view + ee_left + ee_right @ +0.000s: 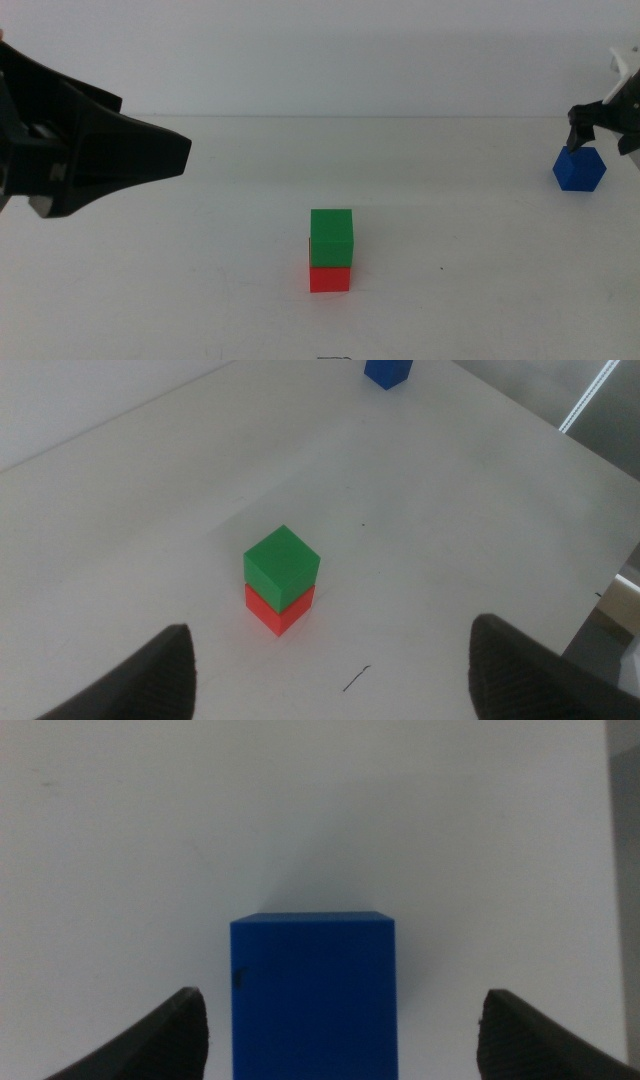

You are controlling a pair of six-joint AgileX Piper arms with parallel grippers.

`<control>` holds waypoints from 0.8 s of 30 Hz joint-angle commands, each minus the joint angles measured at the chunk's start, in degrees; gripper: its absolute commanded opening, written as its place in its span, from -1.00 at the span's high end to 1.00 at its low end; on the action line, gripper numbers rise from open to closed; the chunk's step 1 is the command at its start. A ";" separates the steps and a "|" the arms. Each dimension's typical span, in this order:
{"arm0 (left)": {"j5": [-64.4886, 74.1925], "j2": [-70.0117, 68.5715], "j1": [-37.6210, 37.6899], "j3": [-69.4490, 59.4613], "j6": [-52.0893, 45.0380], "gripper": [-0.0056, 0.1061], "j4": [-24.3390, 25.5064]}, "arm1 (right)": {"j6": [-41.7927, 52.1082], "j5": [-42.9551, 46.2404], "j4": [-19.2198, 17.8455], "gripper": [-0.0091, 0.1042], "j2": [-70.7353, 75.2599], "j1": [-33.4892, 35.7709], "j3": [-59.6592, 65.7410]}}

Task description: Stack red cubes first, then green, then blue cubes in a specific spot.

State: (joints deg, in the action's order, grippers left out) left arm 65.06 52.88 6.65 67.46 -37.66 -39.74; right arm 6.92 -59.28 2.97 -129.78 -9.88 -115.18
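Blue cube (579,169) sits far right of frame, between the spread jaws of the right gripper (603,128), ungrasped. Green cube (331,238) tops red cube (330,278) at centre. Next: pinch, lift. Left gripper (330,670) spread, waiting at left.

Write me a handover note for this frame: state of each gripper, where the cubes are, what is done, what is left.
Left gripper: open, empty, hanging over the table's left side, clear of the stack.
Right gripper: open, jaws either side of the blue cube at the far right, not closed on it.
Green cube sits on the red cube at mid-table.
Done: red placed, green stacked.
Left: grasp blue, carry it over, set it on green.
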 commanded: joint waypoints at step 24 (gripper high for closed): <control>-2.48 -0.23 0.05 1.46 -0.17 -0.78 -3.37 | 1.20 4.60 -3.51 -0.26 -2.00 2.65 -2.02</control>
State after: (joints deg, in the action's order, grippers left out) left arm 65.06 52.88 6.65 67.46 -37.67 -39.74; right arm 7.93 -56.24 1.38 -135.70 -7.46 -115.31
